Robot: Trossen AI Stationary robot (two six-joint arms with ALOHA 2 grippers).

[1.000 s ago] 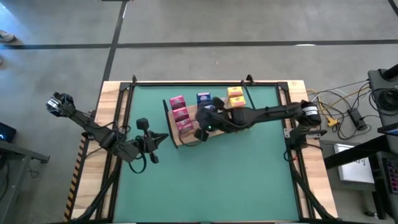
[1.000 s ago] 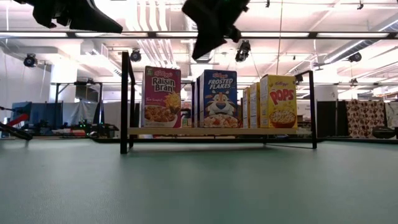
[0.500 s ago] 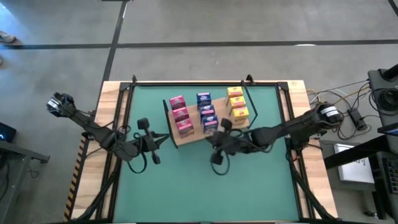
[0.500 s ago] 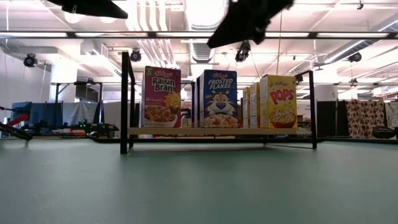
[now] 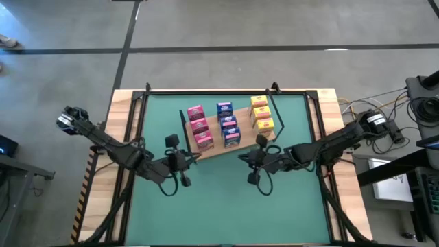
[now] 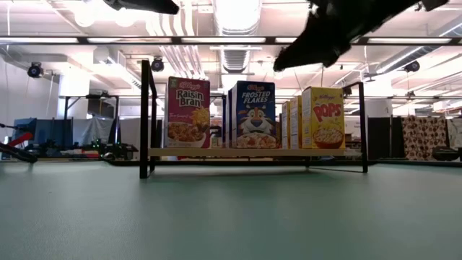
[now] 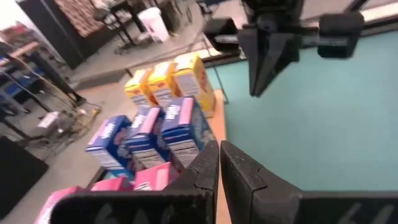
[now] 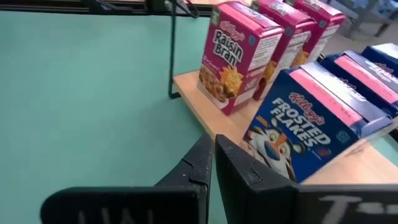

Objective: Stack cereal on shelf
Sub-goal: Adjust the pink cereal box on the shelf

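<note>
The shelf is a light-brown board with black wire frames at its ends, standing on the green mat. Three rows of cereal boxes stand upright on it: pink, blue and yellow. In the low view they face front: Raisin Bran, Frosted Flakes and Pops. My left gripper is shut and hovers off the shelf's near-left corner. My right gripper is shut and hovers just near of the board, in front of the blue row. Both hold nothing.
The green mat spreads out on the near side of the shelf. A wooden table border with black rails surrounds the mat. Cables and gear lie off the right edge. Both arms show dark at the top of the low view.
My right gripper has drawn back from over the blue row on the shelf, toward the near and right side, and now hangs off the board. All three blue boxes show again. My left gripper has moved right, toward the shelf's near-left corner.
</note>
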